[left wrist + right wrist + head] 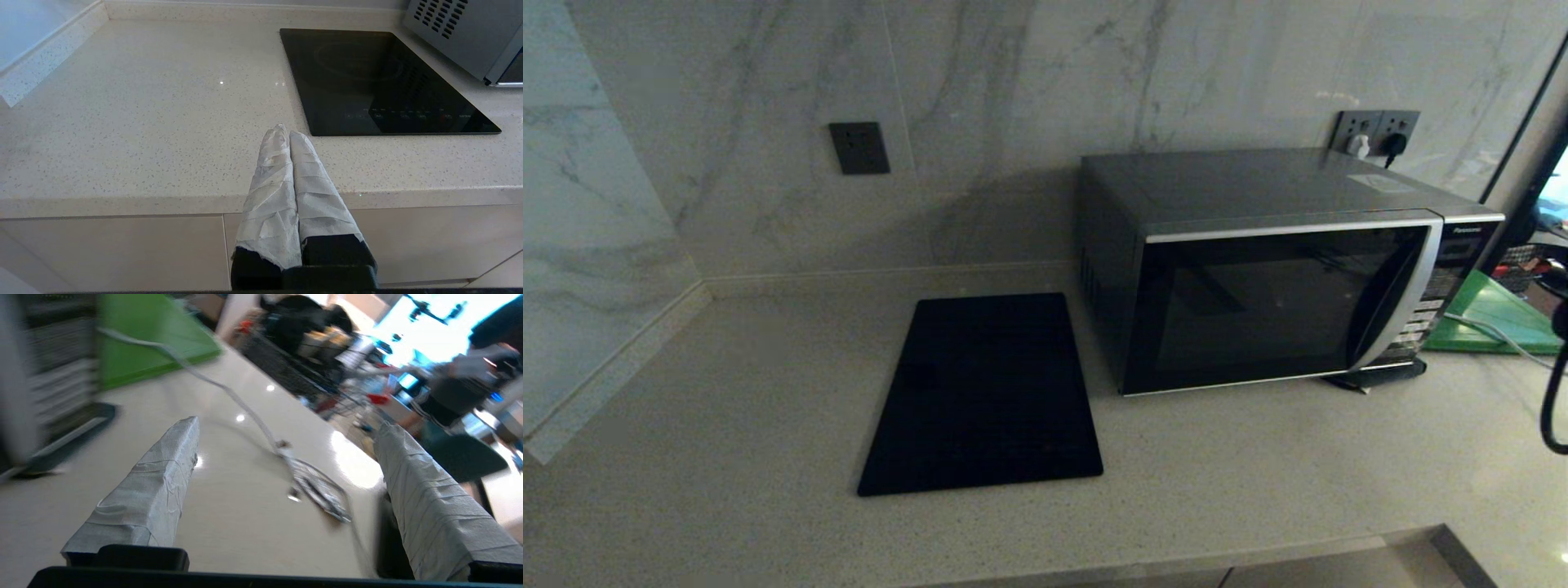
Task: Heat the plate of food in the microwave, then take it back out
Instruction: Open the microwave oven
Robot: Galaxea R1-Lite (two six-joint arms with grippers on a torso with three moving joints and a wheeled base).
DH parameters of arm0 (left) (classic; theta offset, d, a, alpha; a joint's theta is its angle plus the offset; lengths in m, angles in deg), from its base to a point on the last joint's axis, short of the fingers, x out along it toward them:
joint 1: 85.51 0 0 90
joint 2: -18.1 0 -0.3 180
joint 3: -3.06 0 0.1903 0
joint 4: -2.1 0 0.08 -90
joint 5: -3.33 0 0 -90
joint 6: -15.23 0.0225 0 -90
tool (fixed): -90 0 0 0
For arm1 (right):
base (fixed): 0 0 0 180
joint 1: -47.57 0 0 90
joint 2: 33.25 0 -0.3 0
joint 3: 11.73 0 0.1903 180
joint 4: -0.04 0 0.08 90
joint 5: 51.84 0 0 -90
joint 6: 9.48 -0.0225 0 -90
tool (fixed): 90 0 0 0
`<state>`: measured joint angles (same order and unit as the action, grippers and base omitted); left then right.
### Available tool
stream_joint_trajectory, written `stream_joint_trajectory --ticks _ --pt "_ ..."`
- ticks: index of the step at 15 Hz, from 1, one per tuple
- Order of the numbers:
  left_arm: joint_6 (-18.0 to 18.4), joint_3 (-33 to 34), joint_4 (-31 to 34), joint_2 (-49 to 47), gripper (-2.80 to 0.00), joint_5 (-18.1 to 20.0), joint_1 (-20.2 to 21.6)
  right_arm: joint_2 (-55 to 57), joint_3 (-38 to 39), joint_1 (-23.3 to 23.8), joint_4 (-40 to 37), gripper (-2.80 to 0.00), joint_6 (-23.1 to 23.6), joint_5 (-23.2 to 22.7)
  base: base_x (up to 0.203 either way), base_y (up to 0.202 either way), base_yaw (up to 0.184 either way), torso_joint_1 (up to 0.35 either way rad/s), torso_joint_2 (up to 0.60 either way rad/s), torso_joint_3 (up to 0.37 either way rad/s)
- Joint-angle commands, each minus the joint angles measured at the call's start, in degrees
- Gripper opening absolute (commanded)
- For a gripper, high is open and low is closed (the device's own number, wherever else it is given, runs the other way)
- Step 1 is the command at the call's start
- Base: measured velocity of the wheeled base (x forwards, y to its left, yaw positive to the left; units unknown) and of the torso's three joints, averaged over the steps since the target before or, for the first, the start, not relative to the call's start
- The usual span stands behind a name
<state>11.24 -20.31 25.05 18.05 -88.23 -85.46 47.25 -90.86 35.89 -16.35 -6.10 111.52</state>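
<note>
1 microwave, a silver-grey Panasonic box with its dark glass door shut, stands on the speckled stone countertop against the marble wall, at the right of the head view. A curved silver strip runs down the door's right edge beside 1 button panel. No plate of food can be made out in any view; the dark glass hides the interior.

Just left of the microwave lies 1 flat black glass cooktop panel, close to its side wall without touching. 1 green board lies behind the microwave's right corner, with 1 pale cable trailing across it and over the counter. On the wall are 1 dark socket plate at left and a socket block at right bearing 2 plugs, 1 white and 1 black.

The right gripper hangs over the counter to the right of the microwave, its 2 tape-wrapped fingers spread wide with nothing between them.

The left gripper is parked before the counter's front edge, left of the cooktop, its 2 wrapped fingers pressed together and empty.
</note>
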Motion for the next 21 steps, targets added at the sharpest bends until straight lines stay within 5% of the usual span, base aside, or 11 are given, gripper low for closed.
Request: stream_joint_trajectory --ticks 1,4,6,9,15,21 --pt "0.0 0.0 0.0 0.0 -2.80 0.0 0.0 9.2 -5.3 0.0 -0.1 0.00 -0.2 -6.2 0.000 0.000 0.000 0.000 0.00 0.000" --pt "-0.1 0.0 0.0 0.0 -2.80 0.0 0.0 11.2 -11.2 1.6 -5.7 0.00 -0.6 -25.9 0.000 0.000 0.000 0.000 0.00 0.000" --pt "-0.1 0.0 0.0 0.0 -2.80 0.0 0.0 13.2 -12.5 3.6 -9.0 0.00 -2.2 -30.2 0.000 0.000 0.000 0.000 0.00 0.000" --pt "-0.1 0.0 0.0 0.0 -2.80 0.0 0.0 16.8 -13.6 3.5 -9.2 0.00 -9.9 -28.7 0.000 0.000 0.000 0.000 0.00 0.000" --pt "0.0 0.0 0.0 0.0 -2.80 0.0 0.0 22.3 -12.6 3.6 -7.3 0.00 -26.5 -15.3 0.000 0.000 0.000 0.000 0.00 0.000" --pt "-0.1 0.0 0.0 0.0 -2.80 0.0 0.0 26.6 -10.8 1.9 2.0 0.00 -27.3 -12.9 0.000 0.000 0.000 0.000 0.00 0.000"
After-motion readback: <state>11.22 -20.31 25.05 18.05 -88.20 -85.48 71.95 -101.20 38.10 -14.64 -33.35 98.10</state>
